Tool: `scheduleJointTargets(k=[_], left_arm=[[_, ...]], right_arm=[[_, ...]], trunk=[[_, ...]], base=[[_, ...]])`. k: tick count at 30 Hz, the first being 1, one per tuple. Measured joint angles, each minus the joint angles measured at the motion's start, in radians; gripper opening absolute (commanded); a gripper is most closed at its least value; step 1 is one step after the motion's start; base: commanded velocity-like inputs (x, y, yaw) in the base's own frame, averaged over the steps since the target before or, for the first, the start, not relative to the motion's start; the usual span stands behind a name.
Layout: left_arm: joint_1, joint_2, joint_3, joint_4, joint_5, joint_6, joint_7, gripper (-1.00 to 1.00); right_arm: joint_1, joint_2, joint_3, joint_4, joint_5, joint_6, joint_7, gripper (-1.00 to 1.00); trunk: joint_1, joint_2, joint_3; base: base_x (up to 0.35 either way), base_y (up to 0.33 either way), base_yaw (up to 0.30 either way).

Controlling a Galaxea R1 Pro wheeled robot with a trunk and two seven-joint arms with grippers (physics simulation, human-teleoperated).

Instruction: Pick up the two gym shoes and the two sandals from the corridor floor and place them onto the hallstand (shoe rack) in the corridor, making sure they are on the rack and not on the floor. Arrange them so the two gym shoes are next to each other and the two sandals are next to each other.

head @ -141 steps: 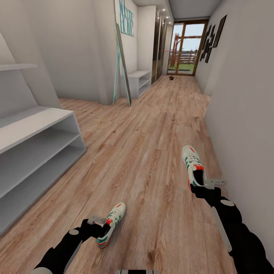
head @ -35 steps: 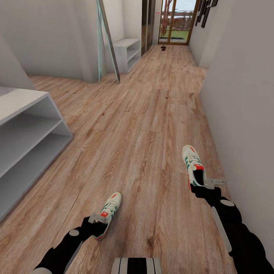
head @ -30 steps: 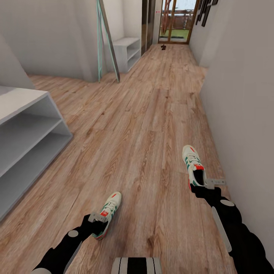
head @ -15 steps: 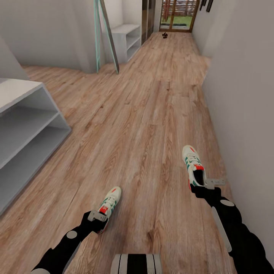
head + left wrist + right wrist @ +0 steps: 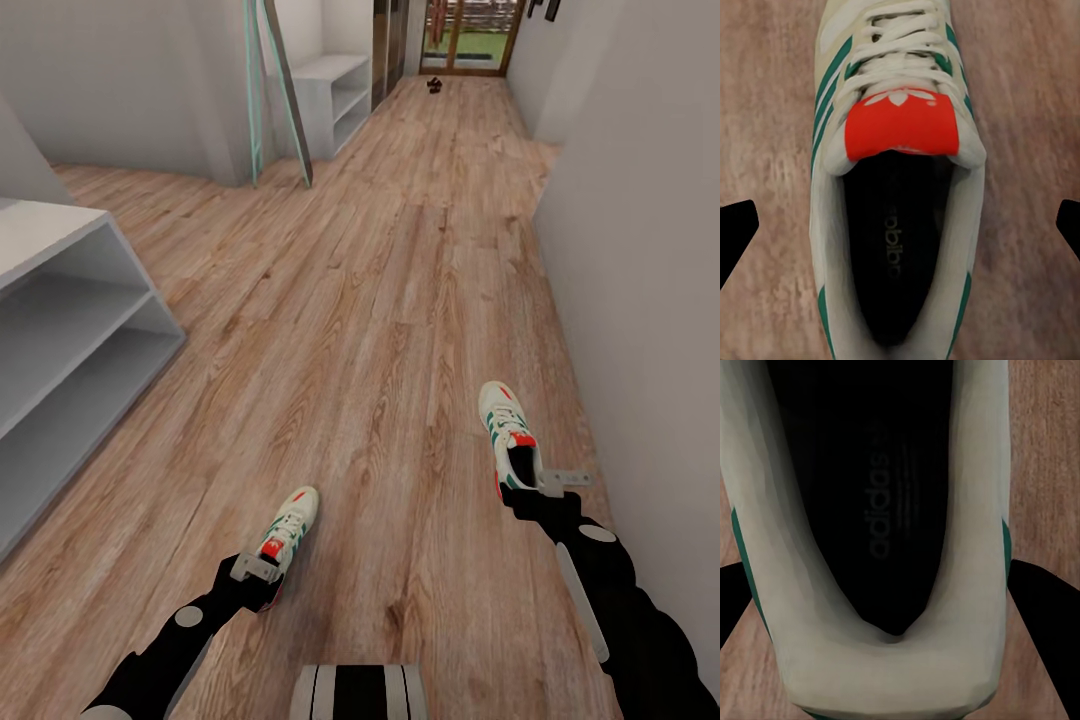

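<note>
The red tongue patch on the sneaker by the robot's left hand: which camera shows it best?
The left wrist view: the red tongue patch faces the camera large and sharp, with white laces above it and the dark inside below. The head view shows it as a small red spot beside the left gripper. The right wrist view looks into the other sneaker.

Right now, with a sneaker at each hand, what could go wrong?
1. The right hand pinches the right gym shoe only at its heel, with the toe sticking out ahead. The shoe could swing or slip out on the way to the hallstand.
2. The left hand is wide open around the left gym shoe. Closing off-centre might push the shoe away rather than grip it.
</note>
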Motion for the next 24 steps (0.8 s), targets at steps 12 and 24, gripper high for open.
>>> scheduleJointTargets(k=[12,24], left_arm=[[0.001,0.000,0.000,0.000,-0.001,0.000,0.000,1.00],[0.004,0.004,0.000,0.000,-0.002,0.000,0.001,1.00]], right_arm=[[0.000,0.000,-0.001,0.000,0.001,0.000,0.000,-1.00],[0.000,0.000,-0.001,0.000,0.001,0.000,0.000,-1.00]], trunk=[[0.003,-0.002,-0.041],[0.003,-0.002,-0.042]], base=[[0.000,0.000,0.000],[0.000,0.000,0.000]])
